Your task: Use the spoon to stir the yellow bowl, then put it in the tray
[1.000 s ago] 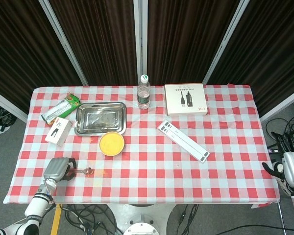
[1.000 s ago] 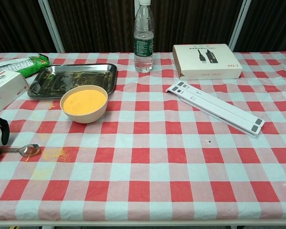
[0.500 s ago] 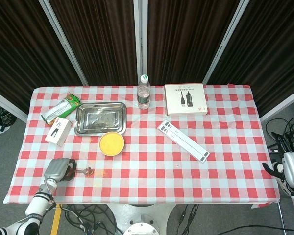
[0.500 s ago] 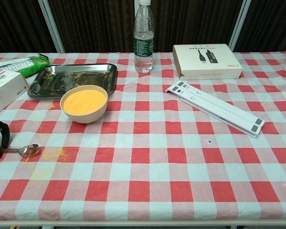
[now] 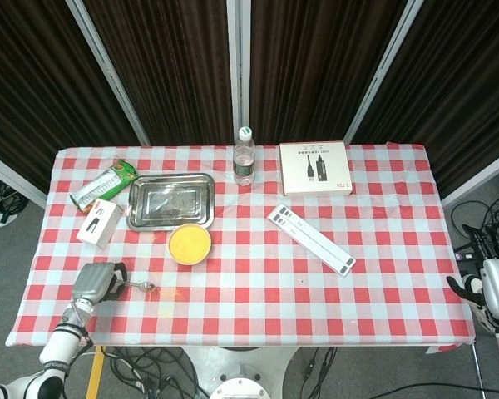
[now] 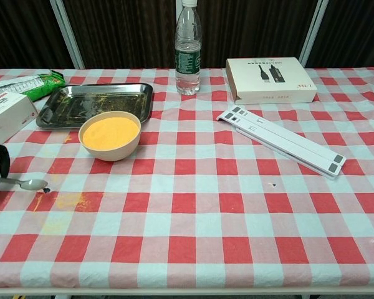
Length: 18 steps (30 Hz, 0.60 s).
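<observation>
Fingers of my left hand [image 5: 98, 281] are curled around the handle of the spoon [image 6: 26, 183], holding it just above the cloth at the near left of the table [image 5: 382, 249]; a dark spot lies on the checks just below the spoon's tip. Its tip points right, toward the middle of the table. From the chest view only a dark edge of that hand shows at the left border.

Yellow smears mark the cloth right beside the spoon. Farther back and a little to the right sits the yellow bowl [image 6: 110, 134], filled with yellow stuff, apart from the spoon. Just behind the bowl lies the metal tray [image 6: 97, 103], with specks on its floor.

My right hand [image 5: 492, 284] hangs off the right edge of the table, holding nothing, fingers spread loosely.

A water bottle [image 6: 188, 48] stands at the far middle, a white box [image 6: 271, 80] to its right, and a long white strip [image 6: 282, 141] nearer, lying slantwise.
</observation>
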{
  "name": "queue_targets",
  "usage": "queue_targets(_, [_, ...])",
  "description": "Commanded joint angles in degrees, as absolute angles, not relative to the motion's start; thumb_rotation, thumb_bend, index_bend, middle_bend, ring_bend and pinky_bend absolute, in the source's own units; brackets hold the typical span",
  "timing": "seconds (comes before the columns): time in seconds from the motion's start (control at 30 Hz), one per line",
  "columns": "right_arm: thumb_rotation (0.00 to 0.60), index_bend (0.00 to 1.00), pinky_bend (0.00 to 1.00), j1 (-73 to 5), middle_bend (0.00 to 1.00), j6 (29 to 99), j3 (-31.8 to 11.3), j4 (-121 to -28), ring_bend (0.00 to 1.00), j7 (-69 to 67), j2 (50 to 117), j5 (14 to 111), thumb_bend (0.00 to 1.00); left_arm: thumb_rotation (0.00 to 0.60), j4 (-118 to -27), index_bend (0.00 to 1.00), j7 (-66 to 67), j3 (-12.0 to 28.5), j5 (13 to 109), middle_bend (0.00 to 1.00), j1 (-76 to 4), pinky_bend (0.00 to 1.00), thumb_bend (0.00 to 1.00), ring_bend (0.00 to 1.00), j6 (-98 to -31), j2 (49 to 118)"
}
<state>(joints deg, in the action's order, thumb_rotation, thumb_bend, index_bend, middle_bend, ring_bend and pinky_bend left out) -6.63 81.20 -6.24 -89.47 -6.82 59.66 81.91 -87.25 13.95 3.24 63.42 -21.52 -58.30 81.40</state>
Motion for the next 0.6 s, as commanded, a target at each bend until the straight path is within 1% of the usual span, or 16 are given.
queue_targets(0.03, [0.600,0.08,0.10,-6.60,0.13,81.38,-6.29,-89.46,0.00,-6.84,59.57,82.01,0.13,0.600,-88.20,0.61,14.69,4.96,63.62,1.00,-22.39,1.00,0.46,0.99,-59.59,80.56])
queue_targets(0.17, [0.600,0.08,0.10,-6.62,0.13,81.49,-6.40,-89.53,0.00,-6.85,59.35,82.03,0.13,0.600,-88.76,0.61,16.22,8.14,63.72,1.00,-24.70,1.00,0.46,0.99,-60.86,80.52])
queue_targets(0.3, [0.600,0.08,0.10,-6.65,0.13,81.73,-6.60,-89.77,0.00,-6.64,58.94,82.08,0.13,0.600,-88.08,0.61,19.58,10.84,63.84,1.00,-28.20,1.00,0.46,0.99,-61.21,82.38])
queue_targets(0.47, [0.600,0.08,0.10,-6.72,0.13,81.96,-6.95,-90.14,0.00,-6.34,58.30,81.94,0.13,0.600,-85.23,0.61,24.68,12.45,61.24,1.00,-32.49,1.00,0.46,0.99,-59.12,85.69])
queue_targets(0.6, [0.600,0.08,0.10,-6.78,0.13,81.97,-7.16,-90.46,0.00,-6.10,57.86,81.69,0.13,0.600,-82.31,0.61,28.83,13.13,58.54,1.00,-34.95,1.00,0.46,0.99,-59.03,88.68])
